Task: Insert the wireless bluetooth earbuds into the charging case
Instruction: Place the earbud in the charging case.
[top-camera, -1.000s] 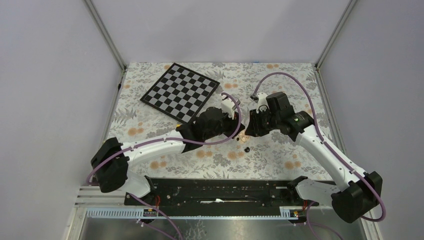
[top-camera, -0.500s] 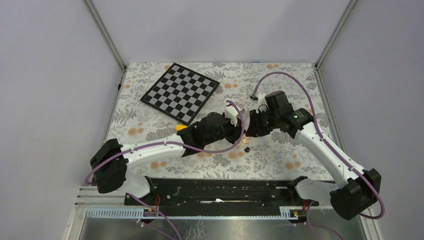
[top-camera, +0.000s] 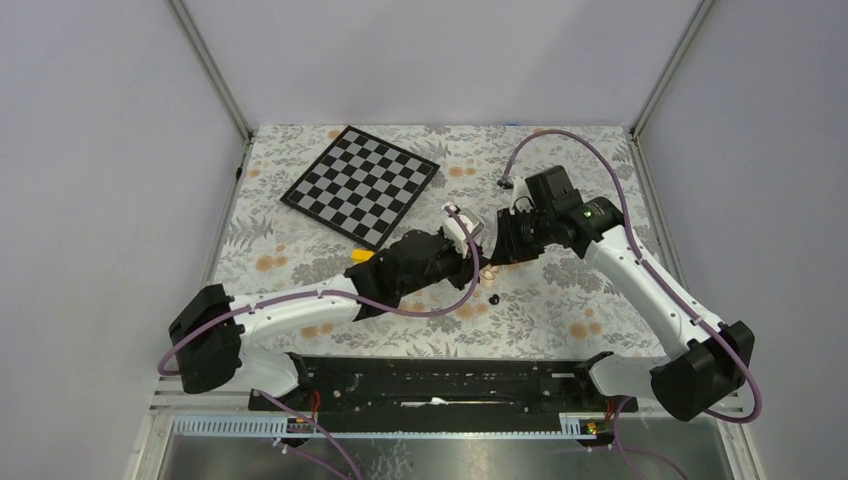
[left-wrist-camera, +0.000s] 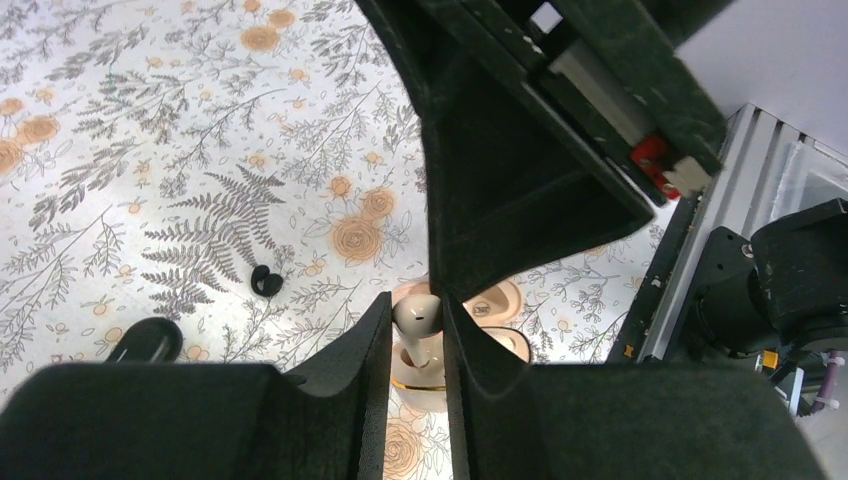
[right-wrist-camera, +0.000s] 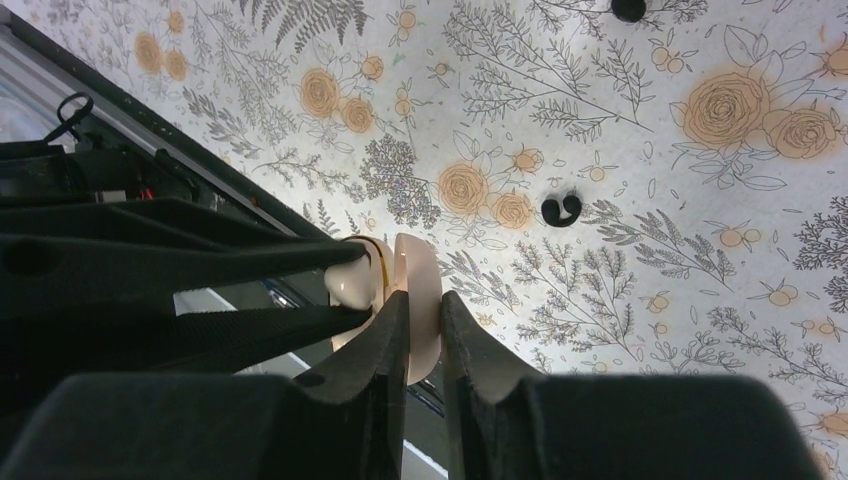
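My left gripper (left-wrist-camera: 417, 318) is shut on a pale beige-pink earbud (left-wrist-camera: 418, 310), whose stem points down into a socket of the open charging case (left-wrist-camera: 432, 372). My right gripper (right-wrist-camera: 423, 312) is shut on the case's upright lid (right-wrist-camera: 419, 285); the held earbud also shows in the right wrist view (right-wrist-camera: 352, 283). In the top view both grippers meet over the case (top-camera: 487, 268) at mid-table. A black earbud (top-camera: 493, 298) lies loose on the cloth just in front of it and also shows in the left wrist view (left-wrist-camera: 266, 281) and the right wrist view (right-wrist-camera: 561, 209).
A chessboard (top-camera: 362, 183) lies at the back left. A small yellow block (top-camera: 360, 256) sits beside the left arm. Another small black piece (left-wrist-camera: 145, 340) lies near the black earbud. The black rail (top-camera: 440, 382) runs along the near edge.
My left gripper has shifted slightly to the front, uncovering the yellow block. My right arm has shifted slightly back. The black earbud has not moved.
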